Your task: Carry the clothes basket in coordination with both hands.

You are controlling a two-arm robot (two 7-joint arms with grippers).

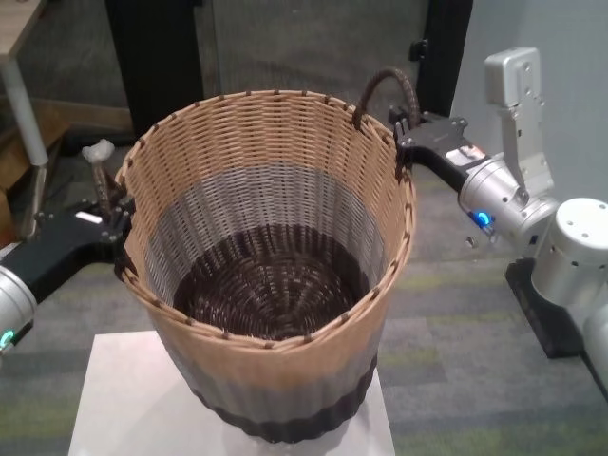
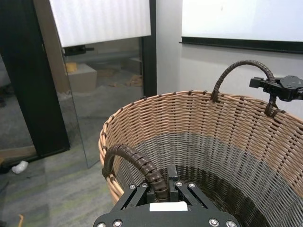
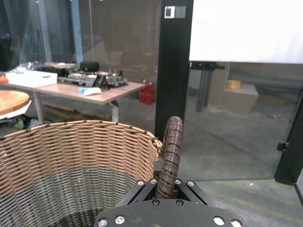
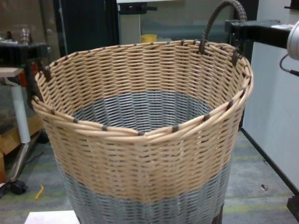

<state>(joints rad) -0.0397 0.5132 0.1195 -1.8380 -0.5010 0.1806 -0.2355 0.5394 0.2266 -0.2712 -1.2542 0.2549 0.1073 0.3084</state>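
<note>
The clothes basket (image 1: 275, 152) is large, round and woven, tan above grey, empty inside, and stands tilted over a small white table (image 1: 123, 399). I cannot tell whether its base touches the table. My left gripper (image 1: 122, 217) is at the basket's left rim, shut on the left dark brown loop handle (image 2: 137, 165), as the left wrist view (image 2: 163, 189) shows. My right gripper (image 1: 404, 142) is at the far right rim, shut on the right loop handle (image 1: 385, 87), as the right wrist view shows (image 3: 165, 187). The chest view shows the basket wall (image 4: 140, 158) close up.
A black pillar (image 1: 157, 57) and glass wall stand behind the basket. A black base (image 1: 546, 313) sits on the carpet at the right. A desk with equipment (image 3: 90, 85) stands farther off. A table leg (image 4: 18, 121) is at the left.
</note>
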